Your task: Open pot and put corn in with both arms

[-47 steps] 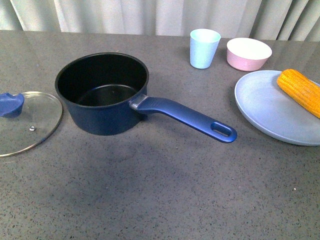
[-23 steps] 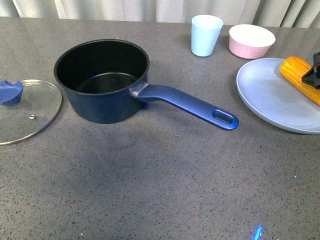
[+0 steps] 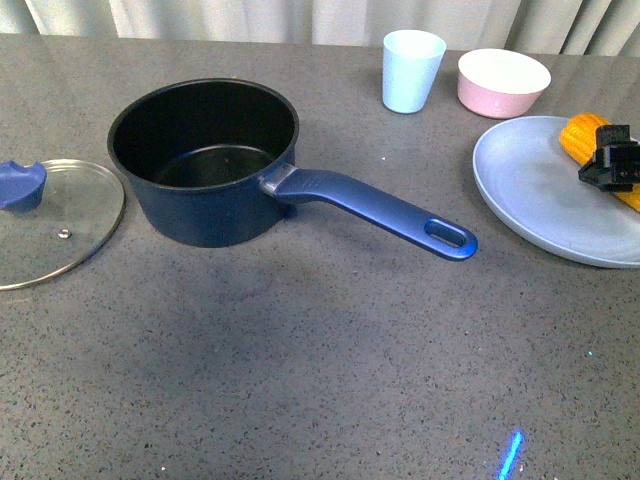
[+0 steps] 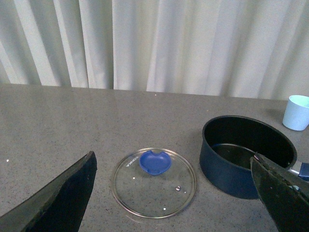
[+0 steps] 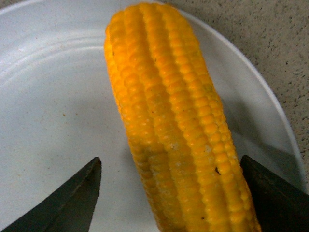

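Observation:
The navy pot (image 3: 205,160) stands open on the table, its long blue handle (image 3: 380,213) pointing toward the front right. Its glass lid (image 3: 45,230) with the blue knob lies flat to the pot's left; the left wrist view shows the lid (image 4: 153,181) beside the pot (image 4: 246,154). The yellow corn (image 3: 585,135) lies on a pale blue plate (image 3: 540,200) at the right. My right gripper (image 3: 612,165) hangs over the corn, open, its fingers on either side of the cob (image 5: 178,140). My left gripper (image 4: 178,193) is open, still short of the lid, holding nothing.
A light blue cup (image 3: 411,68) and a pink bowl (image 3: 503,80) stand at the back, behind the plate. White curtains close off the far edge of the grey table (image 3: 320,360).
My right gripper has come in from the right edge and now sits over the corn on the plate. The front camera's view shifted slightly between the earliest frame and now.

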`<control>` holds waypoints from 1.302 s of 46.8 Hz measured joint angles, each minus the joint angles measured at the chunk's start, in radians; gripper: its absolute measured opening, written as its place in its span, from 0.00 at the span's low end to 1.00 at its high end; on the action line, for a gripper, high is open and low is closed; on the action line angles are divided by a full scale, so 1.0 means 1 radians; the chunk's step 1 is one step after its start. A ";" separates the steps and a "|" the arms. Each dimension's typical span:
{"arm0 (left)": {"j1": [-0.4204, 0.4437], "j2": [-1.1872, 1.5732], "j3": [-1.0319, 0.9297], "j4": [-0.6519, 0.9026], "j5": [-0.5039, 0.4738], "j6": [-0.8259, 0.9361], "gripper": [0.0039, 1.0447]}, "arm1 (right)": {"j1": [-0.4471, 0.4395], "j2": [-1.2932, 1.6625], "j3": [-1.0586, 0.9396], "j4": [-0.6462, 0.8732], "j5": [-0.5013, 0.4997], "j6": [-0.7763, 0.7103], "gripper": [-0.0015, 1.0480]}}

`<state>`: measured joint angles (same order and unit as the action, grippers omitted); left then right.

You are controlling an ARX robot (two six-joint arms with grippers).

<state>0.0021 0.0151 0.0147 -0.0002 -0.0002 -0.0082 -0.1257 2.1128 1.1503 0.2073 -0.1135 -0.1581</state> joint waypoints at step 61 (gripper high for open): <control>0.000 0.000 0.000 0.000 0.000 0.000 0.92 | 0.663 0.099 0.433 -0.181 -0.193 0.210 0.19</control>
<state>0.0017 0.0151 0.0147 -0.0002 -0.0002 -0.0082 0.5377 2.2116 1.5837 0.0265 -0.3065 0.0521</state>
